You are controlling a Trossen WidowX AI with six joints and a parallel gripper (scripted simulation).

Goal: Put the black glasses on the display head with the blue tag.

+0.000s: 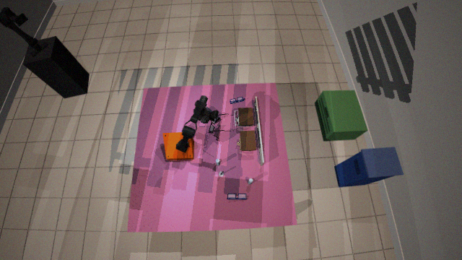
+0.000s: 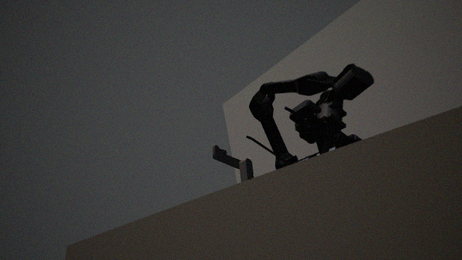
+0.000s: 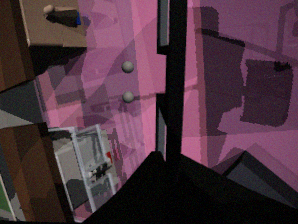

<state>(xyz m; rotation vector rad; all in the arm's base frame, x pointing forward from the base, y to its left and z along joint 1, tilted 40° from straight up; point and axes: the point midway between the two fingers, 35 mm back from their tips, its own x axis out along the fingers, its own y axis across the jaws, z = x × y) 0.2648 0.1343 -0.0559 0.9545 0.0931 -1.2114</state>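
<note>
The display head with the blue tag (image 1: 247, 141) (image 3: 50, 32) is a brown-backed block, bare of glasses. Its blue tag (image 3: 79, 20) shows in the wrist view. The other head (image 1: 245, 116) (image 3: 30, 175) wears light-framed glasses and shows a red tag (image 3: 108, 157). My gripper (image 1: 218, 122) is shut on the black glasses (image 3: 176, 75), left of the heads in the top view. Their thin temples point toward the heads, apart from both. The front shows edge-on as a dark bar in the wrist view. The finger contact is hidden.
A white panel (image 1: 259, 130) stands behind the heads. Blue-framed glasses lie beyond the heads (image 1: 237, 100) and nearer the front edge (image 1: 237, 196). Small white-topped posts (image 1: 217, 162) (image 1: 221, 173) (image 1: 250, 180) stand between. The arm stands on an orange plate (image 1: 178, 154).
</note>
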